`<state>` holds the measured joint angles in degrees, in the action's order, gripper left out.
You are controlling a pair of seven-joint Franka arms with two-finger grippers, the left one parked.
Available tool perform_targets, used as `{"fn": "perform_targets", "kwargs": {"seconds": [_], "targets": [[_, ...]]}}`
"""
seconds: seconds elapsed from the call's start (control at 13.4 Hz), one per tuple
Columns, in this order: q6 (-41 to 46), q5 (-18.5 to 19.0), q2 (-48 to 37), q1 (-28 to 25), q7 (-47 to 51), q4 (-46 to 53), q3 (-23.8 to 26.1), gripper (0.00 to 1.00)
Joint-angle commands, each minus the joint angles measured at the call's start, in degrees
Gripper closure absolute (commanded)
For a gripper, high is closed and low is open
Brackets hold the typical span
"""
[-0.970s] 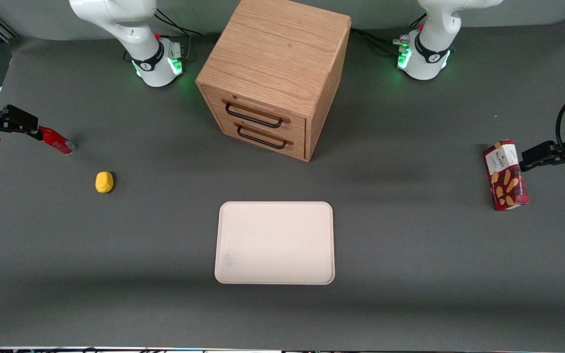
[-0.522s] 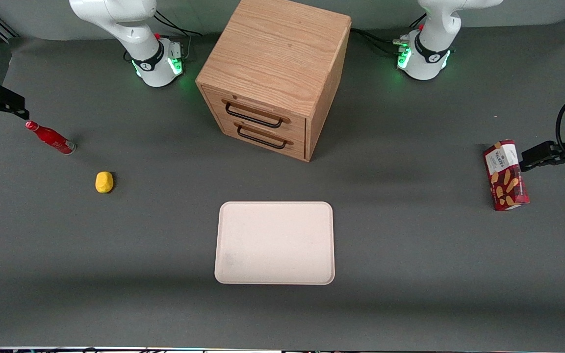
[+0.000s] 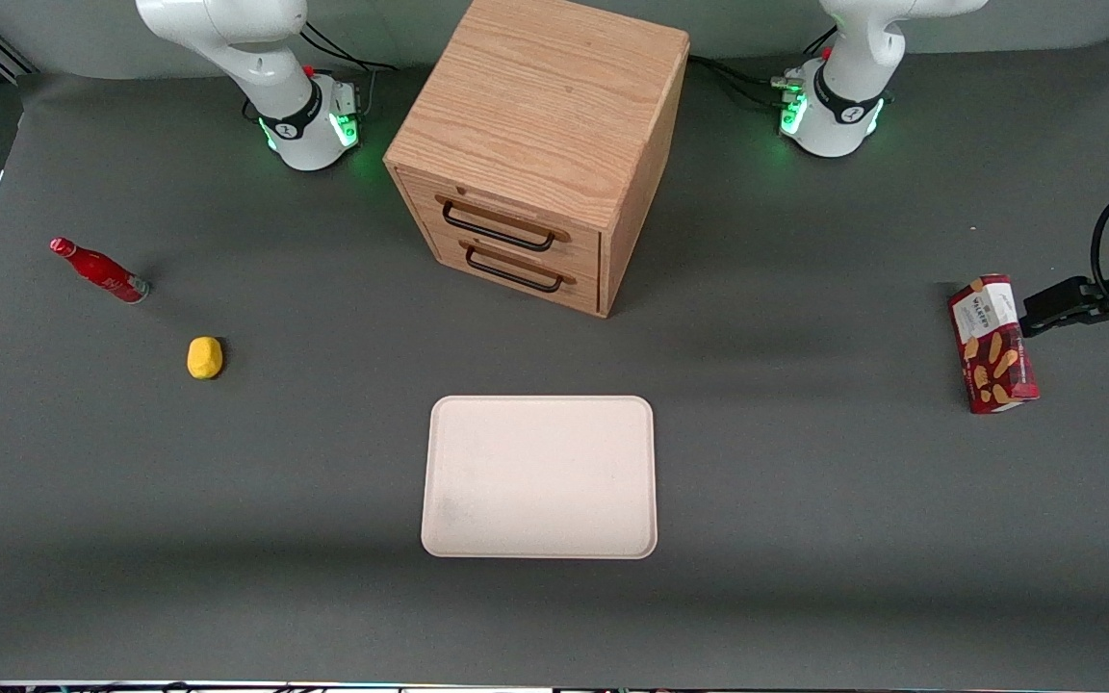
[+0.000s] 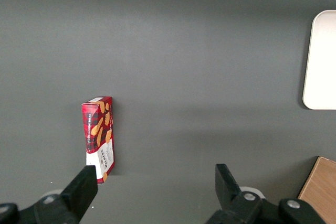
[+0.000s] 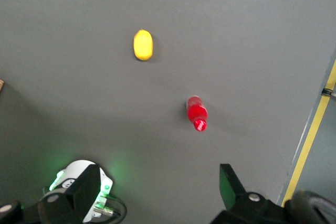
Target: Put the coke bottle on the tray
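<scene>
The coke bottle point(image 3: 97, 272), small and all red with a red cap, stands on the grey table toward the working arm's end. The right wrist view looks down on it point(image 5: 197, 114). The tray point(image 3: 540, 476), pale cream-pink and empty, lies near the front camera in front of the cabinet; its edge shows in the left wrist view point(image 4: 321, 61). My right gripper point(image 5: 157, 177) is out of the front view. It hangs high above the table, open wide and empty, with the bottle below it and off to one side of the gap.
A yellow lump point(image 3: 205, 357) lies nearer the front camera than the bottle and also shows in the right wrist view point(image 5: 143, 44). An oak two-drawer cabinet point(image 3: 540, 154) stands mid-table. A red snack box point(image 3: 992, 345) lies toward the parked arm's end. Yellow tape point(image 5: 312, 129) marks the table edge.
My right gripper, which was high above the table a second ago, has drawn away and left the front view. The bottle has stayed where it stood.
</scene>
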<state>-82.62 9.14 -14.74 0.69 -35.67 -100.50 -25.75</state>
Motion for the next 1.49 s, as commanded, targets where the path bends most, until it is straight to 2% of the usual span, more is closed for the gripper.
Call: {"fn": "perform_targets", "kwargs": {"seconds": [0.0,0.15,0.3,0.75,1.19,1.42], "targets": [[-3.2,3.6,-7.5,-1.3,-0.4,-6.5,-2.4,0.00],[-3.2,4.0,-8.6,-1.3,-0.5,-7.2,-5.4,0.00],[-3.2,6.1,-10.7,-1.3,-0.5,-8.8,-7.6,0.00],[-3.4,7.4,-11.5,-1.4,0.5,-11.6,-8.4,0.00],[-16.1,7.5,-10.0,-1.2,0.6,-21.7,-8.5,0.00],[-24.9,7.5,-8.3,-1.2,0.6,-28.3,-10.7,0.00]]}}
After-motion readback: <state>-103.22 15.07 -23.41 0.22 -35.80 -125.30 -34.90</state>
